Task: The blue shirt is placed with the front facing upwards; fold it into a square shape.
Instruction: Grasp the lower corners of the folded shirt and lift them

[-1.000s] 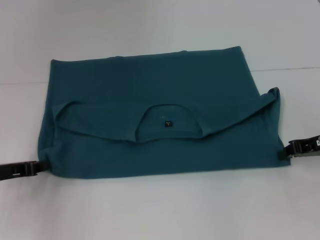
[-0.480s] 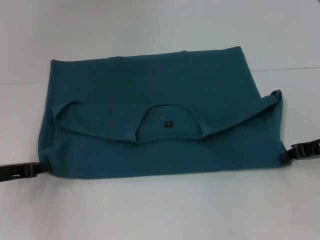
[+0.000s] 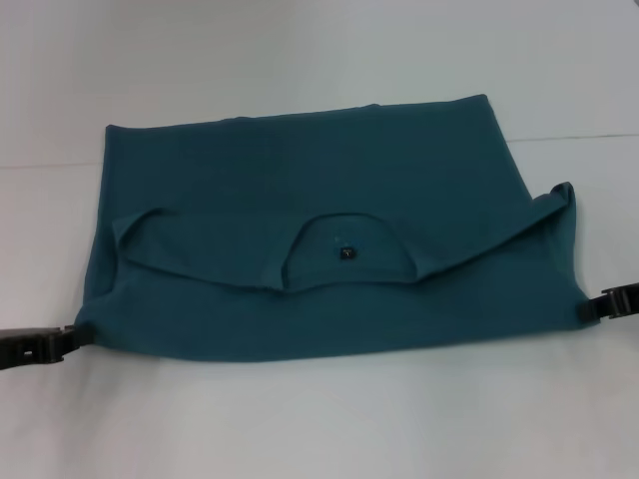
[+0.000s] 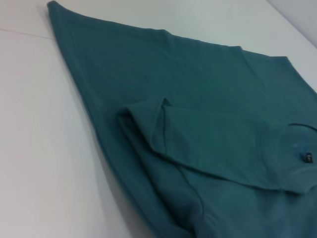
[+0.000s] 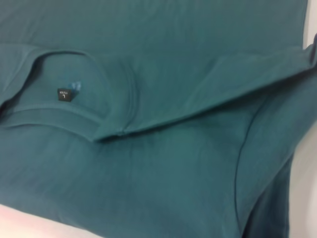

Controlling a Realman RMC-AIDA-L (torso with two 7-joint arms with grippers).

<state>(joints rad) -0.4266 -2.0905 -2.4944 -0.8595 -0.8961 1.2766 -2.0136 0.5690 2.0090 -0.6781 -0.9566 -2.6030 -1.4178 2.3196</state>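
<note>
The blue shirt (image 3: pixel 329 215) lies across the white table (image 3: pixel 319 419), its upper part doubled over so the neck opening and small dark neck tag (image 3: pixel 345 251) face up. The left pincer (image 3: pixel 70 341) meets its near left corner, the right pincer (image 3: pixel 587 308) its near right corner.

Dark teal-blue cotton T-shirt (image 3: pixel 329 249) lies flat, folded crosswise; collar and small dark neck tag (image 3: pixel 345 251) face up.

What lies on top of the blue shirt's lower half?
The blue shirt's own folded-over upper part, neck opening and dark tag showing. The chest print is covered, unseen.
</note>
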